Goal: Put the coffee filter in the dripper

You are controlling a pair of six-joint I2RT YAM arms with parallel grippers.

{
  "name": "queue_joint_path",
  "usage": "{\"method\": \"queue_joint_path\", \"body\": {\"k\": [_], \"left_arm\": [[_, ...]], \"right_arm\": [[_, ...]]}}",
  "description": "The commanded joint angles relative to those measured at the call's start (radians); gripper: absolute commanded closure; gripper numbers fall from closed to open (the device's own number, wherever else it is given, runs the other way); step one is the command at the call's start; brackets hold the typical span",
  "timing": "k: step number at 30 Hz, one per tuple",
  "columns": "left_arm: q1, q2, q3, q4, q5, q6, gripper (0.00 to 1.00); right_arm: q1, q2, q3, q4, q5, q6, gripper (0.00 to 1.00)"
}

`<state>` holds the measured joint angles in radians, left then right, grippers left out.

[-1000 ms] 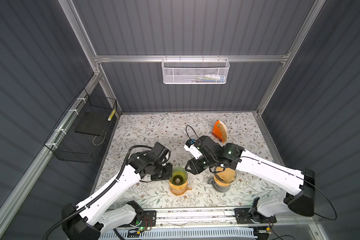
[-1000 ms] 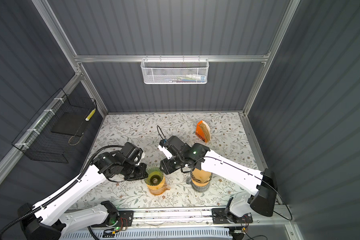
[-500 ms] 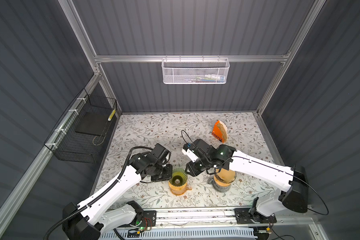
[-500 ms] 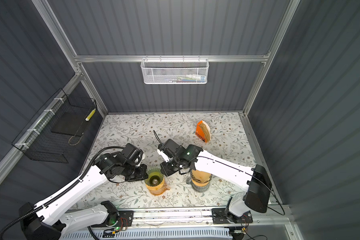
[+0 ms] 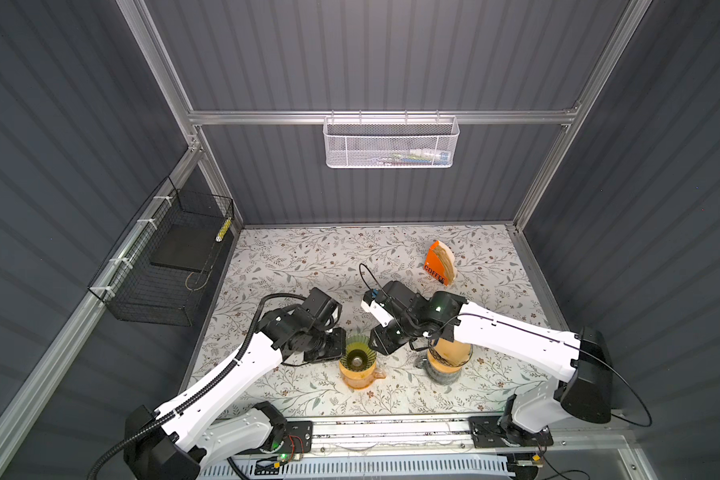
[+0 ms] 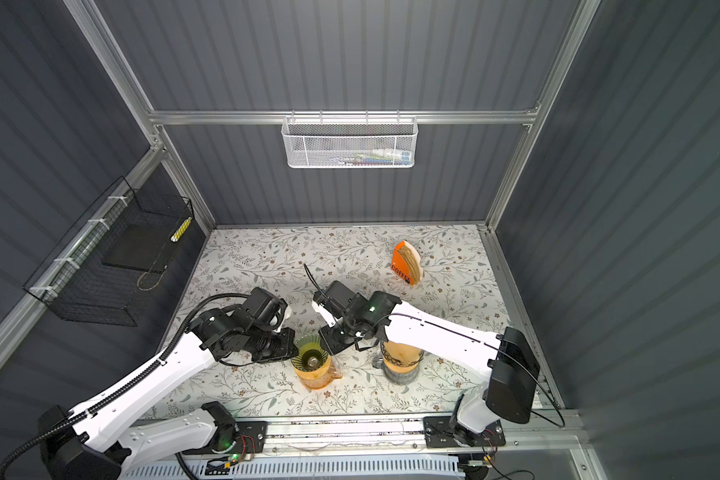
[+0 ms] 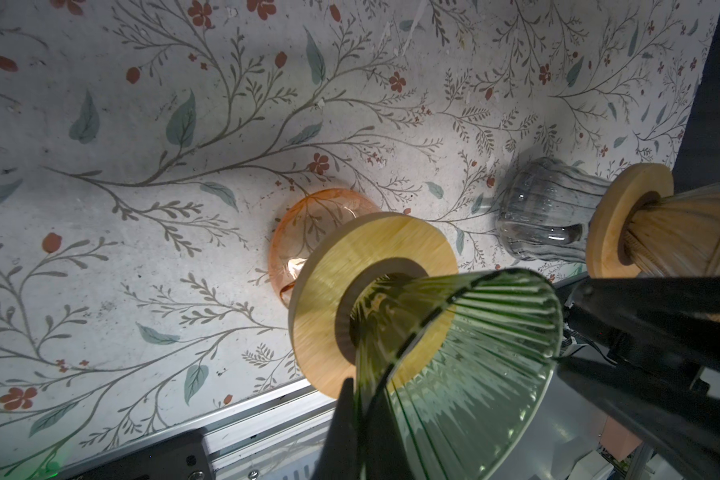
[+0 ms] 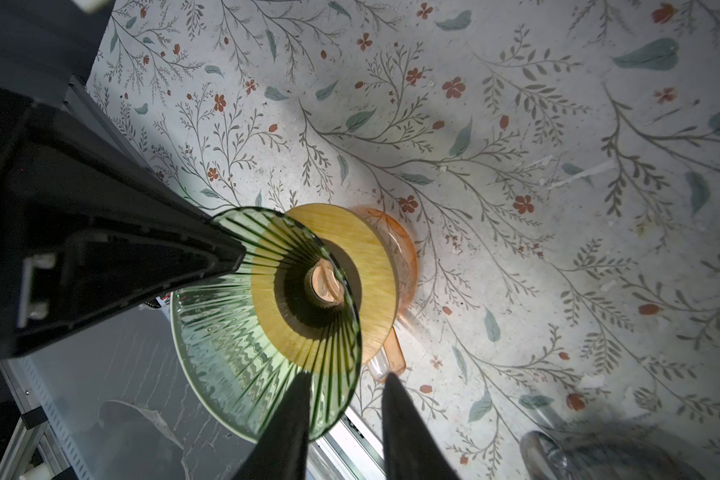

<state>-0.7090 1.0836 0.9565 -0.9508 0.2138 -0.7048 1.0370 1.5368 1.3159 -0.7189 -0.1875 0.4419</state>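
Note:
A green glass dripper (image 5: 356, 353) (image 6: 310, 355) on a wooden ring stands on an orange glass jug (image 5: 360, 376) near the front edge, with nothing inside it. My left gripper (image 5: 341, 345) (image 7: 362, 386) is shut on its rim. At the opposite side my right gripper (image 5: 375, 345) (image 8: 346, 378) is open, one finger inside the dripper (image 8: 246, 332) and one outside, with the rim between them. The coffee filters (image 5: 447, 259) (image 6: 414, 259) stand in an orange holder (image 5: 435, 266) at the back right, away from both grippers.
A second dripper (image 5: 449, 353) holding a brown filter sits on a grey glass cup (image 7: 549, 212), under my right forearm. A black wire basket (image 5: 171, 266) hangs on the left wall and a white mesh basket (image 5: 389, 143) on the back wall. A metal rail (image 5: 391, 428) runs along the front.
My right gripper has moved down onto the green dripper's rim and its jaws have narrowed around it. The left gripper has kept its hold on the rim.

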Motion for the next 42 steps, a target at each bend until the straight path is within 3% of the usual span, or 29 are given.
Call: {"method": "queue_joint_path", "body": {"k": [1, 18, 42], "left_arm": [[-0.002, -0.003, -0.028, -0.002, 0.005, -0.013, 1.00], [-0.004, -0.022, -0.090, 0.052, 0.024, -0.044, 1.00], [-0.018, 0.002, -0.141, 0.087, 0.025, -0.056, 1.00]], "right_arm": [[0.008, 0.017, -0.016, 0.009, -0.007, 0.002, 0.71], [0.008, 0.028, -0.050, 0.026, 0.015, 0.019, 0.87], [0.020, 0.051, -0.115, 0.078, 0.075, 0.024, 0.91]]}}
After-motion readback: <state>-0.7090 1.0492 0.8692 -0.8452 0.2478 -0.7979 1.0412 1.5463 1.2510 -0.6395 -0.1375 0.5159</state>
